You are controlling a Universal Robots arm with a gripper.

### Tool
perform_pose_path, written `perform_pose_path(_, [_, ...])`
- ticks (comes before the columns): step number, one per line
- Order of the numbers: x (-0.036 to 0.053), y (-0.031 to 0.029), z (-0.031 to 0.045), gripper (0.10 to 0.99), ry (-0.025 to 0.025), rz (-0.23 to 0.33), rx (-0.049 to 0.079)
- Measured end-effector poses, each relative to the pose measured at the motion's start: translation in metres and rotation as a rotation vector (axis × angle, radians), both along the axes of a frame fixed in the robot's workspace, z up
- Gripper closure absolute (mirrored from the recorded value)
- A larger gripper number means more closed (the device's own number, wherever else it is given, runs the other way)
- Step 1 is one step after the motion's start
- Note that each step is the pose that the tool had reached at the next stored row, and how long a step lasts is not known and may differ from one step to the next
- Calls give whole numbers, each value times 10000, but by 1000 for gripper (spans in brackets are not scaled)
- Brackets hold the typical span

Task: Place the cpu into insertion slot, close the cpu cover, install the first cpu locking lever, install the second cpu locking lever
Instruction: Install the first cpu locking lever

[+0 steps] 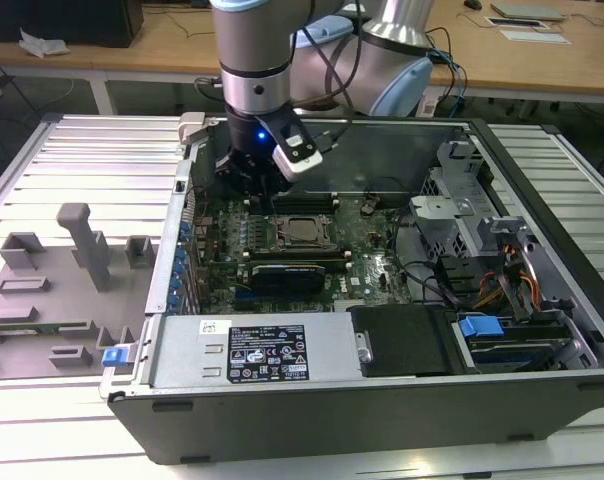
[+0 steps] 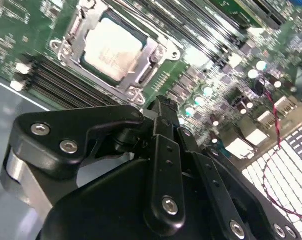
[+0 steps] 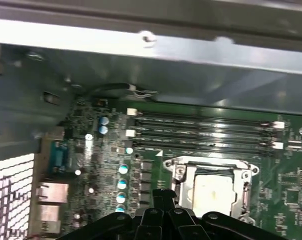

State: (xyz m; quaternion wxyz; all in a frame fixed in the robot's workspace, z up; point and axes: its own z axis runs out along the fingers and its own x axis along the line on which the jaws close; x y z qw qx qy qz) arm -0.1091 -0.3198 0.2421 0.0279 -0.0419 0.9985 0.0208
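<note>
**Closed tip beside the socket, chip already seated**

My gripper (image 2: pixel 163 106) is pinched shut, pad against pad, with nothing between them. In the exterior view I hang low inside the computer case (image 1: pixel 382 420), just off the corner of the insertion slot (image 1: pixel 285 230) on the exterior view's left.

The cpu (image 2: pixel 111 47) lies flat in that slot, silvery top up. The cpu cover (image 2: pixel 148 52) is folded down around it, so the chip shows through the window. Thin lever wires run along the frame's sides. I cannot tell whether either one is hooked under its catch.

I judge the lever work to be the step in hand. Doing it well means using my closed tip as a single blunt pusher on the lever's end, never on the cover or the chip. The push should sweep the wire down and sideways under its hook. The memory slots (image 3: pixel 206 132) run along two opposite sides of the socket, and a row of capacitors (image 3: pixel 122 170) stands near my tip, so I have little room to stray.

The case lies open on its side and holds the following:
- the green motherboard (image 3: pixel 286 192)
- a black graphics card (image 1: pixel 297 272) near the socket
- the labelled power supply (image 1: pixel 252 355)
- a drive cage (image 1: pixel 512 330) with blue tabs
</note>
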Motion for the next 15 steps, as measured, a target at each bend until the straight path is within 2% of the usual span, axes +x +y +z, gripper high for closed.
perform_pose_path(1, [-14,0,0,980,-5,0,45])
perform_pose_path(3, [-33,0,0,980,-32,3,343])
perform_pose_path(4, [-43,0,0,980,-59,1,628])
perform_pose_path(6, [-51,0,0,980,-83,0,848])
perform_pose_path(9, [-59,0,0,980,-117,0,1289])
perform_pose_path(10, [-60,0,0,980,-123,0,1379])
perform_pose_path(15, [-41,0,-1,980,-124,0,1389])
